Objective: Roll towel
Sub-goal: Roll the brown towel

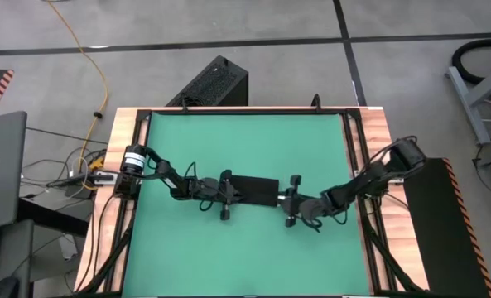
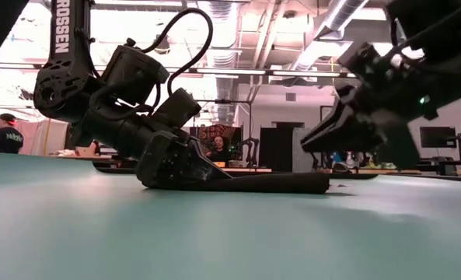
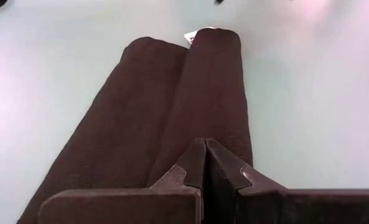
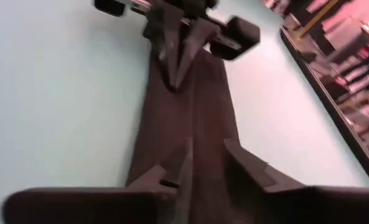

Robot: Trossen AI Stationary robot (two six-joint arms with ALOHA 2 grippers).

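The black towel (image 1: 255,190) lies on the green table top (image 1: 245,141) as a narrow strip, one long side rolled up into a ridge (image 3: 212,81) beside a flat part (image 3: 122,118). A small white tag (image 3: 190,36) shows at its far end. My left gripper (image 1: 227,196) is shut, low on the towel's left end (image 2: 176,167). My right gripper (image 1: 292,199) is open over the towel's right end, and in the low view (image 2: 314,142) it hangs clear above the cloth. My left gripper has its shut fingertips (image 3: 204,152) on the rolled ridge (image 3: 203,127) at the towel's left end, coming slanting down from the table's left and lying along the strip. The fingers hide how much cloth is between them. The towel lies on the table.
A hard black ribbed box (image 1: 214,83) stands on the floor beyond the table's far edge. Wooden rails (image 1: 369,165) border the green top left and right. People (image 2: 217,146) show in the room behind the table.
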